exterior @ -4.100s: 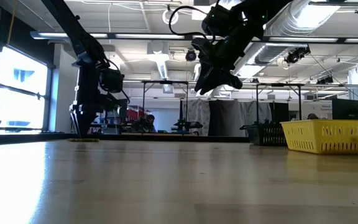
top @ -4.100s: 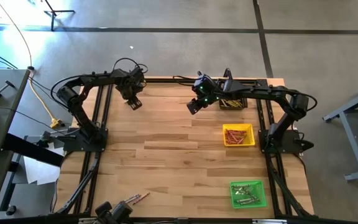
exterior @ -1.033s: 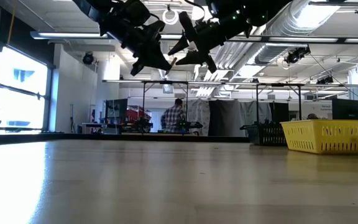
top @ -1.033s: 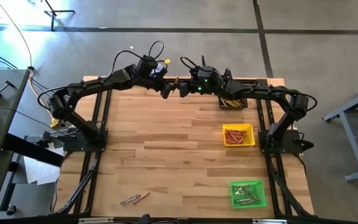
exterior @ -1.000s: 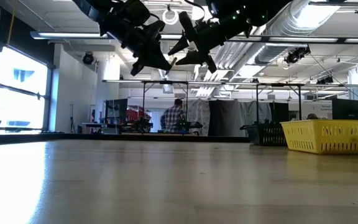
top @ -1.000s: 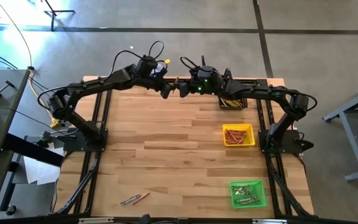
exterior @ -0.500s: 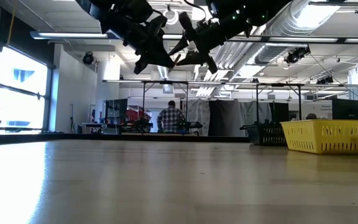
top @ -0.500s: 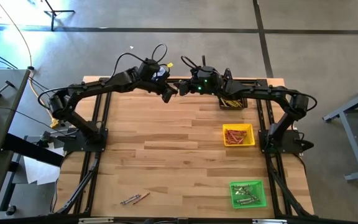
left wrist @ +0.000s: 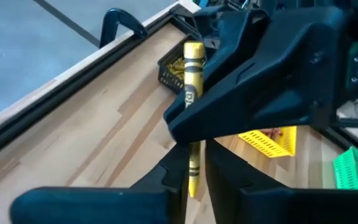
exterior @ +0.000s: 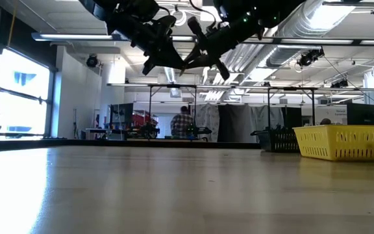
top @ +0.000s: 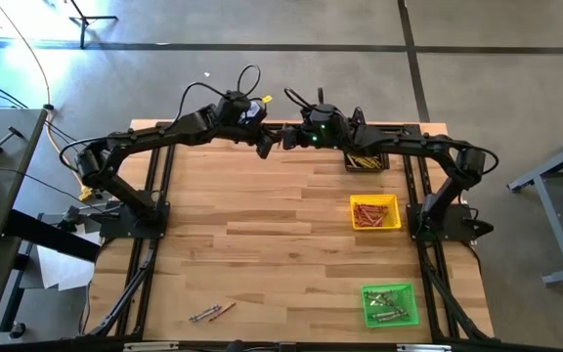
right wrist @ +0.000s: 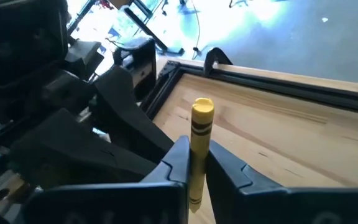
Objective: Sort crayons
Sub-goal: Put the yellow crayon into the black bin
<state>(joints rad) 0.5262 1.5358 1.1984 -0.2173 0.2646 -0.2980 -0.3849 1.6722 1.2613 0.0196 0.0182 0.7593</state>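
Handover in mid-air, above the far edge of the table (top: 262, 235). Right pincer (right wrist: 194, 155) closed on the yellow crayon (right wrist: 201, 134), gripping below its upright tip. Left pincer (left wrist: 194, 168) narrow about the crayon's other end, tip to tip with the right one; clamped or slack, cannot tell. To do it well: confirm the right grip, ease the left off straight back, no twisting, then carry toward the black tray (top: 365, 159) just beside, where yellow sticks lie. 2 loose crayons (top: 211, 313) wait at the near edge.

Overhead looking down, table-level sideways, wrist views close-up
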